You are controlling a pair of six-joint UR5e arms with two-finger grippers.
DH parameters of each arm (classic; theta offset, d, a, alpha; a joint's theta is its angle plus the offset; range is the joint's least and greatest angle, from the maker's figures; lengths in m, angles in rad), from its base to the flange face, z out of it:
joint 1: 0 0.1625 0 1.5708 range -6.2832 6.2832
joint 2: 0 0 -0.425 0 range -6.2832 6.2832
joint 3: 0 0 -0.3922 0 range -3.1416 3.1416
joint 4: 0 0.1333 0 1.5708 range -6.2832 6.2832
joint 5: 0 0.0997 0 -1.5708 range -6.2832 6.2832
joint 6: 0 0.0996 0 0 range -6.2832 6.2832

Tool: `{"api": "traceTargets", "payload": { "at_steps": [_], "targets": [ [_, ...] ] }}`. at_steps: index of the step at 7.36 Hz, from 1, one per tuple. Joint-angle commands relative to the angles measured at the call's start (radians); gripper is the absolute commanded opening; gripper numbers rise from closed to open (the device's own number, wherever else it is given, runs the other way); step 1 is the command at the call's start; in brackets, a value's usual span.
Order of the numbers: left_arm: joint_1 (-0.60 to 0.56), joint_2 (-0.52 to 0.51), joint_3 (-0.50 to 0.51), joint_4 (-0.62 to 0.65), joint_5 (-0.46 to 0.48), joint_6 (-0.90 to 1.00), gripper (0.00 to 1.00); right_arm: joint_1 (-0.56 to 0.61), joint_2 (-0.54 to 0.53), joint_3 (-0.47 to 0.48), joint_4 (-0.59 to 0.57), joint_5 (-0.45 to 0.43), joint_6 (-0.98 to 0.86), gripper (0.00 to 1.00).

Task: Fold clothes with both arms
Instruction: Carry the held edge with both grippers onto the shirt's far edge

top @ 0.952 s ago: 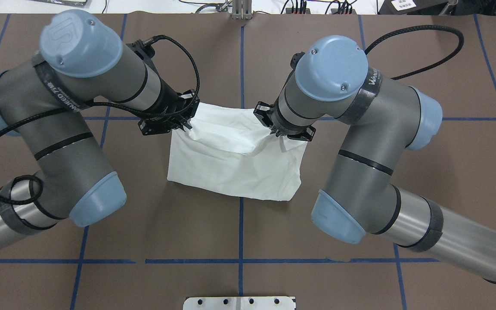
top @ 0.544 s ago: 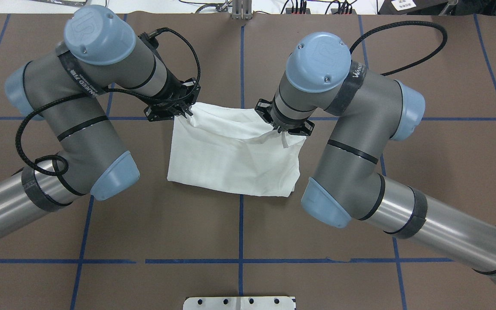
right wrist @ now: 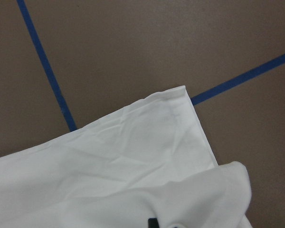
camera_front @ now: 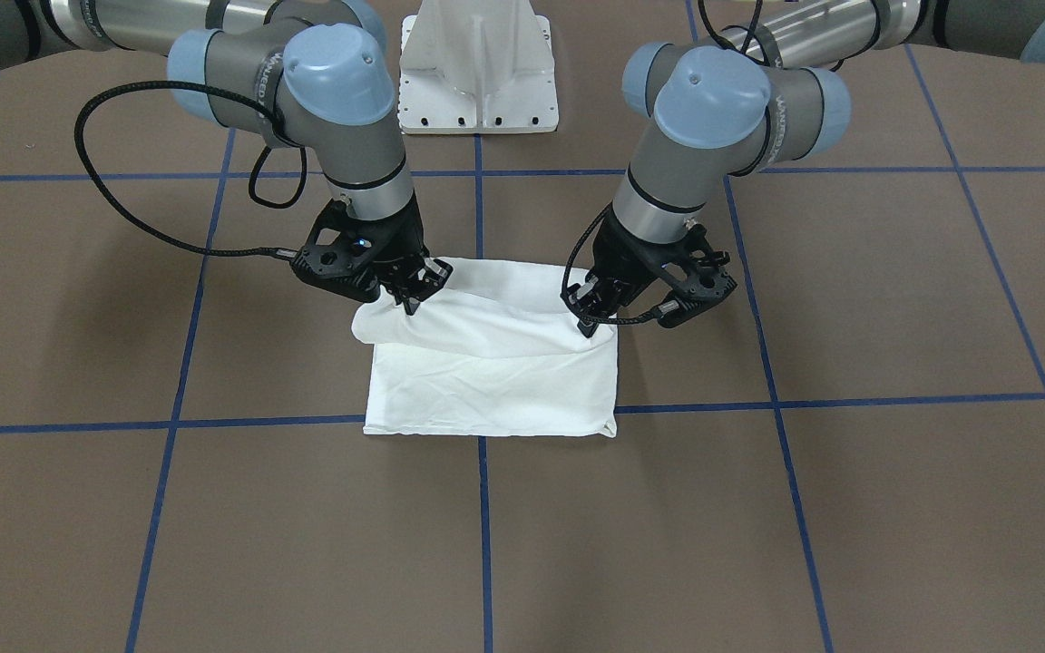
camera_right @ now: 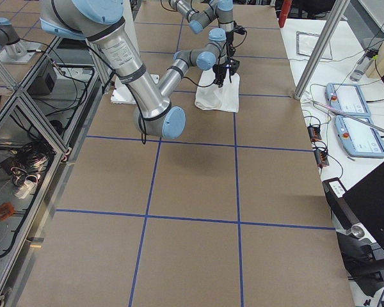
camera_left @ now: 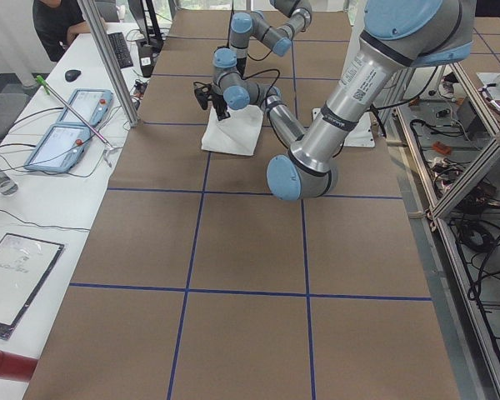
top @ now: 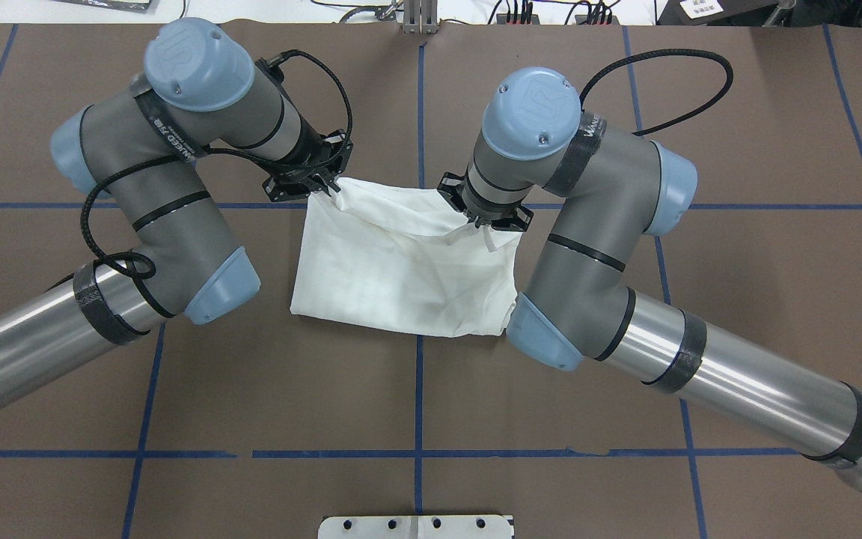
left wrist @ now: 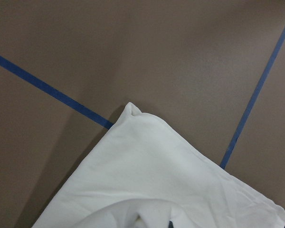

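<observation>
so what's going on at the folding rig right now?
Both arms are mid-fold on the white shirt. The left gripper and right gripper each pinch one end of a cloth edge and hold it up off the brown table, with the fabric sagging between them. The rest of the shirt lies flat as a rough rectangle. The raised layer is not yet laid down.

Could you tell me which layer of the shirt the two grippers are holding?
The upper layer: the left gripper and right gripper pinch its sagging edge off the table, while the lower layer lies flat, untouched.
</observation>
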Motion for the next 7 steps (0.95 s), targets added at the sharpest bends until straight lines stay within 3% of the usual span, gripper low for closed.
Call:
{"api": "traceTargets", "payload": {
  "at_steps": [1, 3, 4, 5, 7],
  "targets": [
    [-0.002, -0.006, 0.047, -0.042, 0.003, -0.002, 0.0, 0.024, 0.043, -0.105, 0.055, 0.023, 0.0, 0.0],
    [-0.008, -0.008, 0.072, -0.06, 0.004, -0.002, 0.0, 0.043, 0.076, -0.19, 0.107, 0.034, 0.0, 0.0],
    [-0.012, -0.012, 0.079, -0.06, 0.006, -0.028, 0.16, 0.046, 0.074, -0.196, 0.109, 0.037, -0.008, 0.94],
    [-0.017, -0.015, 0.087, -0.079, 0.011, -0.03, 0.99, 0.055, 0.076, -0.199, 0.121, 0.039, -0.012, 1.0],
    [-0.038, -0.023, 0.092, -0.08, 0.011, -0.028, 1.0, 0.086, 0.076, -0.202, 0.133, 0.071, -0.012, 1.0]
  ]
}}
